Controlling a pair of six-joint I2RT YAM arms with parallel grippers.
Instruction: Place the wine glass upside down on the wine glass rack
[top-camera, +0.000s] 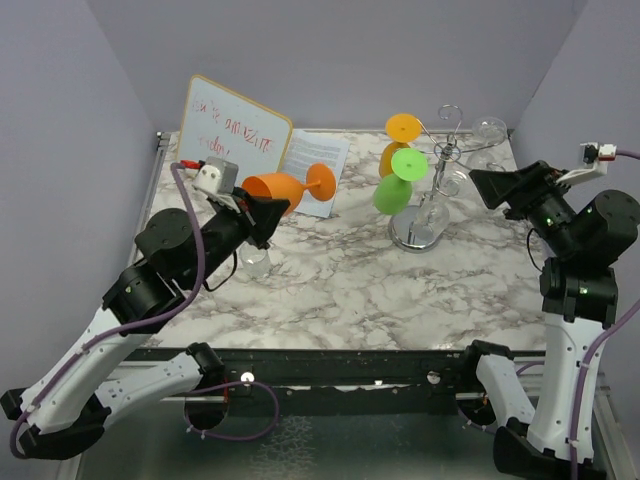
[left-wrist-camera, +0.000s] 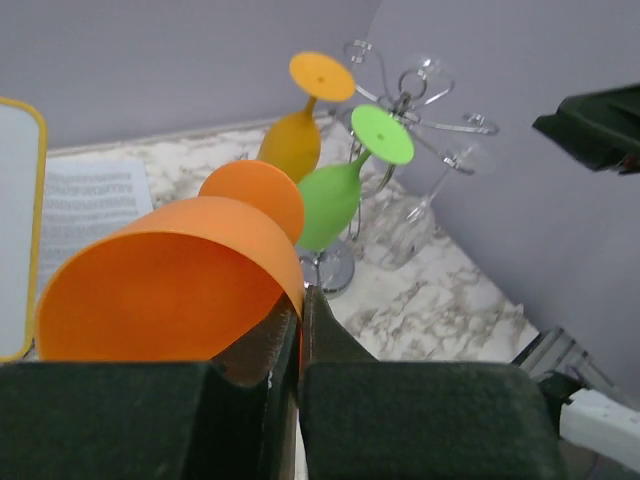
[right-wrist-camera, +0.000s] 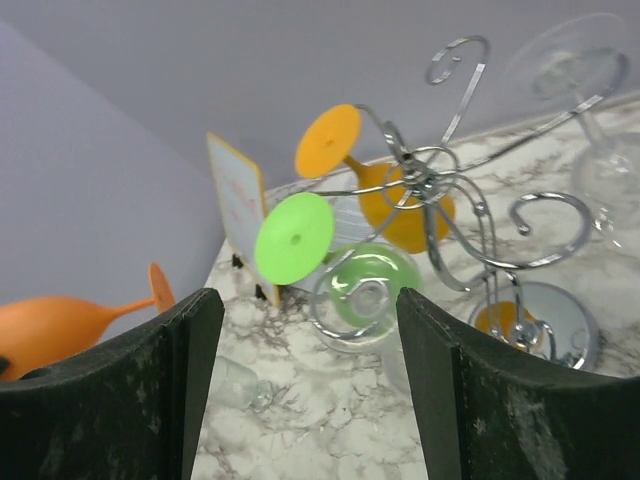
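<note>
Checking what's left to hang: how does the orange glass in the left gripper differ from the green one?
Pose: the orange glass is sideways; the green glass hangs foot-up. Support: orange is pinched at its rim by the left gripper, green rides on the rack. Both are opaque stemmed glasses.

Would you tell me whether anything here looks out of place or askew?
The orange wine glass is tipped sideways, its bowl rim pinched in the left gripper, unlike the green glass hanging upside down on the rack. Nothing looks spilled or broken.
</note>
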